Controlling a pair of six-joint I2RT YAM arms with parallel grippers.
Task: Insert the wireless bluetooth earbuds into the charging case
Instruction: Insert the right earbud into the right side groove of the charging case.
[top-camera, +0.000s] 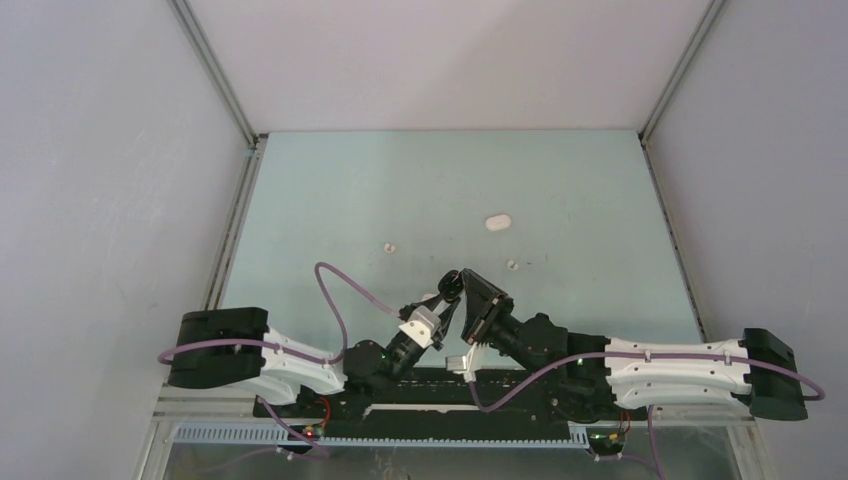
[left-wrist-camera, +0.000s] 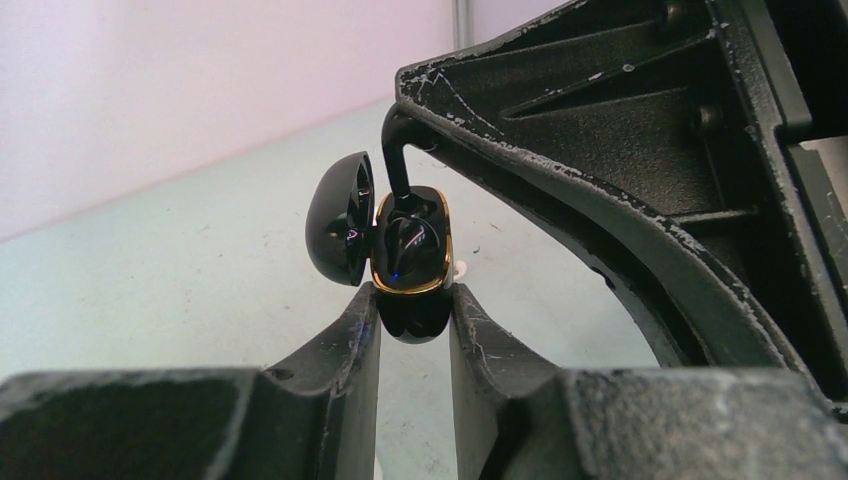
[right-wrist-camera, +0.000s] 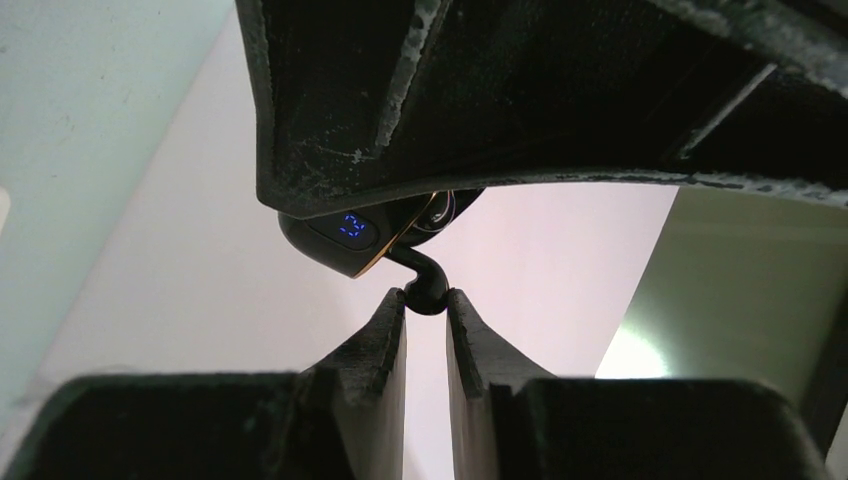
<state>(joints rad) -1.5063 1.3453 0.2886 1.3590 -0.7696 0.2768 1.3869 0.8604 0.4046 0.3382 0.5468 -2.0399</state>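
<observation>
**Q:** Left hand, quick?
**A:** My left hand (left-wrist-camera: 413, 297) is almost closed. Its fingers pinch the lower body of the black case (left-wrist-camera: 414, 325) from both sides. The case is up off the bench (top-camera: 400, 180), at front centre where my two arms meet.

**Q:** Is the case open?
**A:** Yes. The lid (left-wrist-camera: 336, 232) is swung out to the left in the left wrist view. The gold-rimmed opening faces that camera, and the case's long axis runs up-down there.

**Q:** Right hand?
**A:** My right hand (right-wrist-camera: 425, 302) is closed to a thin gap, clamped on the stem tip of a black earbud (right-wrist-camera: 421, 275).

**Q:** Which way does the earbud point?
**A:** The stem is hooked. In the left wrist view it stands about upright over the case, with the bud end down at the opening. The stem end is up and bends toward my right fingers. In the right wrist view the stem end is down in my grip and the bud end is up at the case, beside a blue number (right-wrist-camera: 352, 227) lit on the shell.

**Q:** Is it seated?
**A:** Can't tell. A dark shape with a small blue light sits in the well. I can't tell whether it belongs to this earbud or another.

**Q:** What else is on the bench?
**A:** A white case (top-camera: 497, 222) lies beyond my hands, right of centre. One white earbud (top-camera: 512, 265) is near it, and another white earbud (top-camera: 390, 247) is well off to the left. None of them touch my hands.
</observation>
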